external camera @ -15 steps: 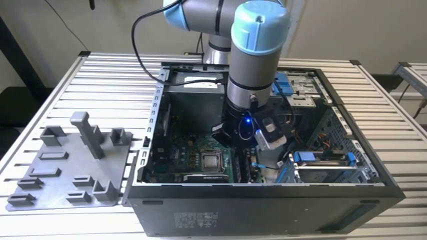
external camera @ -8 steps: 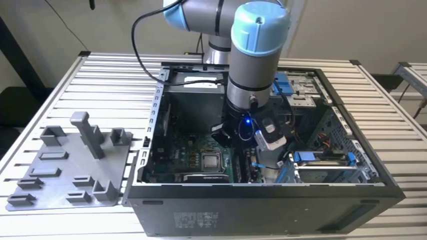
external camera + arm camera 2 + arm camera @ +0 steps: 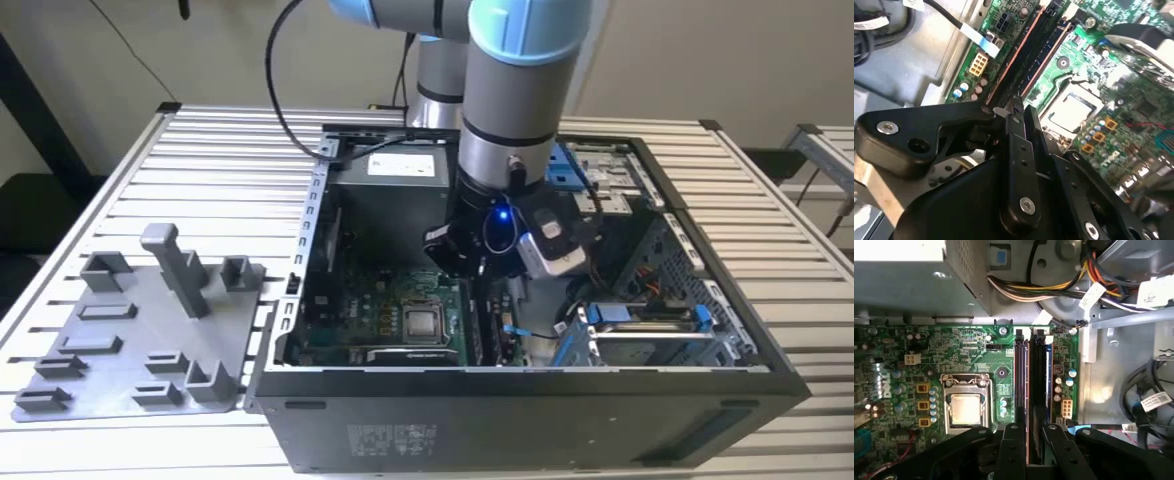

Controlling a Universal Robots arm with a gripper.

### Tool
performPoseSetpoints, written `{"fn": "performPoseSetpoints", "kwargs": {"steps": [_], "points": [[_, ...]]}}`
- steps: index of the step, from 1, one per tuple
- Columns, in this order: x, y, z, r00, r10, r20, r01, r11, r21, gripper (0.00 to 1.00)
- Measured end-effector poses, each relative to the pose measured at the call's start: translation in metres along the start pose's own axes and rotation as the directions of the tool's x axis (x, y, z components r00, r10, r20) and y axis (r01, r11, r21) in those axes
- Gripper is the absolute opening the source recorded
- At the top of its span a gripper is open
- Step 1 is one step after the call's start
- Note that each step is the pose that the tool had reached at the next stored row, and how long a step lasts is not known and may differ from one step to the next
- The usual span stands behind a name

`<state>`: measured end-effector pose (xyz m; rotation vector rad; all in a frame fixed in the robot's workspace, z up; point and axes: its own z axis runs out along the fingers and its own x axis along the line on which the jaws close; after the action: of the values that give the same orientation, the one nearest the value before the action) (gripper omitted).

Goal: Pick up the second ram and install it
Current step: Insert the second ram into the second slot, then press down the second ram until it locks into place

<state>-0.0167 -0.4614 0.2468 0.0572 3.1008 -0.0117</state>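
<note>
While the arm (image 3: 514,90) reached down into the open case (image 3: 534,400) in the exterior view, its gripper (image 3: 467,262) hung low over the green board (image 3: 387,320), near the middle of the case. In the first wrist view the gripper (image 3: 1027,440) stood over the near end of two long black slots (image 3: 1021,380) that ran side by side between the socket (image 3: 965,407) and the board's edge by the metal wall. The fingers (image 3: 1013,440) sat close together with a thin gap between them, in line with the slots. The ram (image 3: 1039,382), a dark stick, lay lengthwise in the slot farther from the socket, and its near end ran under the fingertips. Whether the fingers gripped it I could not tell. In the second wrist view the gripper (image 3: 1015,111) met the near end of the slots (image 3: 1029,50), and the ram could not be made out apart from them. On the exterior view's left, the grey plate (image 3: 134,340) with upright posts lay on the slatted table (image 3: 214,150) just beside the case.
</note>
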Motion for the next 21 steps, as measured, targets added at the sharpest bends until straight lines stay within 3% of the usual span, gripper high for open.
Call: {"fn": "performPoseSetpoints", "kwargs": {"steps": [2,4,8,21], "points": [[-0.0004,0.0,-0.0075,1.0,0.0,0.0,0.0,1.0,-0.001,0.22],[-0.0003,-0.0002,-0.0077,1.0,0.0,-0.0004,0.0,0.9999,-0.0105,0.22],[-0.0003,-0.0001,-0.0077,1.0,0.001,-0.0013,-0.001,0.9995,-0.0316,0.11],[-0.0003,-0.0001,-0.0076,1.0,0.004,-0.0039,-0.004,0.9951,-0.0991,0.11]]}}
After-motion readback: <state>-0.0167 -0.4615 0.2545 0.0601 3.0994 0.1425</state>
